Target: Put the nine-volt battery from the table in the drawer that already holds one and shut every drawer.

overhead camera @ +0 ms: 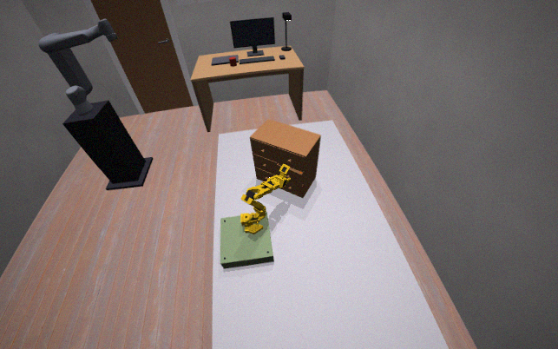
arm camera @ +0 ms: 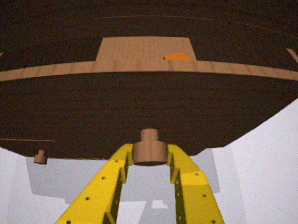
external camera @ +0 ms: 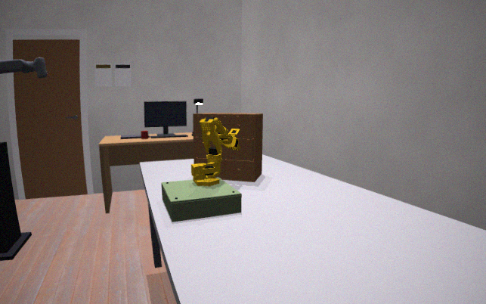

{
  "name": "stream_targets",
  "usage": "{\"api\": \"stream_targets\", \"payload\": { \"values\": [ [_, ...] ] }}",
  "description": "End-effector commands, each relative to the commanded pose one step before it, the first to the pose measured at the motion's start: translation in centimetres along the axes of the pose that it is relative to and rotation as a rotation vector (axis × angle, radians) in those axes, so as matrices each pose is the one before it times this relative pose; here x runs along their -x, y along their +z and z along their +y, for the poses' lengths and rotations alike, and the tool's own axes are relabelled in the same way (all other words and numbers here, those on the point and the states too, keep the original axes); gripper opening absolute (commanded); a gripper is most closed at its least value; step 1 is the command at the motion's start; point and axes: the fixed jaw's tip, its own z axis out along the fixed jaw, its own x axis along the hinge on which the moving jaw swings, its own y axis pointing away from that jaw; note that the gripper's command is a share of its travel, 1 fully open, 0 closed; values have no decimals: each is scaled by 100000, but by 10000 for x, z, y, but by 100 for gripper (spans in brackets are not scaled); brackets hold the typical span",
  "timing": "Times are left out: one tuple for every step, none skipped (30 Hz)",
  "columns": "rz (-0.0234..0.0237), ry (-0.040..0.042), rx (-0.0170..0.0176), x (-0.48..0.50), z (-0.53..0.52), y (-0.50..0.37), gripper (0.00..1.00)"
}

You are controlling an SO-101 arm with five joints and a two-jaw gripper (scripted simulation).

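One nine-volt battery, the object of this job, cannot be picked out on the white table (overhead camera: 338, 260) in any view; where it lies relative to the claw cannot be told. The only candidate for its twin is a small orange object (arm camera: 176, 56), lying above and just beyond the claw in a pale wooden opening of the chest of drawers (overhead camera: 287, 136), too small to identify.

The gripper (arm camera: 149, 157) is clenched on a round wooden drawer knob (arm camera: 149, 147), one yellow finger (arm camera: 109, 183) on each side. The dark drawer front fills the wrist view behind it. A second knob (arm camera: 40, 156) sits off to the claw's left at about the same height. Behind the claw, the yellow arm (overhead camera: 255, 195) bends back to its green base plate (overhead camera: 229, 256), which stands well apart from the chest.

By appearances the step in hand is working a drawer by its knob. The main hazard is that the drawers have no stops: a long pull could bring this one clean out of the chest and spill whatever it holds. The knob could also slip from the fingers if the pull runs off the drawer's line. A hard tug might drag the whole chest.
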Motion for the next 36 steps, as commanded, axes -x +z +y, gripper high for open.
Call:
{"api": "stream_targets", "payload": {
  "values": [
    [-30, -786, -630, 2035, -1304, 4291, 0],
    [1, -21, 36, 557, 111, 981, 0],
    [-1, -21, 36, 549, 113, 988, 0],
    [1, -21, 36, 536, 112, 997, 0],
    [-1, -21, 36, 527, 114, 1004, 0],
    [1, -21, 36, 514, 113, 1012, 0],
    [-1, -21, 36, 505, 115, 1019, 0],
    [1, -21, 36, 491, 114, 1027, 0],
    [-1, -21, 36, 483, 115, 1034, 0],
    [1, -21, 36, 469, 115, 1041, 0],
    [-1, 0, 0, 1, 1, 0, 0],
    [1, 0, 0, -1, -1, 0, 0],
    [-1, 0, 0, 1, 1, 0, 0],
    [0, 0, 0, 0, 0, 0, 0],
    [0, 0, 0, 0, 0, 0, 0],
    [1, -2, 3, 50, 10, 95, 0],
    [-1, -2, 3, 52, 11, 94, 0],
    [1, -2, 3, 49, 10, 95, 0],
    [-1, -2, 3, 52, 11, 95, 0],
    [1, -2, 3, 49, 10, 95, 0],
    [-1, -2, 3, 52, 11, 95, 0],
    [1, -2, 3, 49, 10, 95, 0],
    [-1, -2, 3, 52, 11, 95, 0],
    [1, -2, 3, 49, 10, 95, 0],
    [-1, -2, 3, 52, 11, 95, 0],
    [1, -2, 3, 49, 10, 95, 0],
    [-1, -2, 3, 51, 11, 95, 0],
    [1, 0, 0, -1, -1, 0, 0],
    [-1, 0, 0, 1, 1, 0, 0],
    [1, 0, 0, -1, -1, 0, 0],
    [0, 0, 0, 0, 0, 0, 0],
    [0, 0, 0, 0, 0, 0, 0],
    [26, 70, -5, -140, -16, -271, 0],
    [27, 70, -5, -144, -17, -270, 0],
    [26, 70, -5, -142, -16, -270, 0],
    [27, 70, -5, -146, -18, -269, 0]
  ]
}}
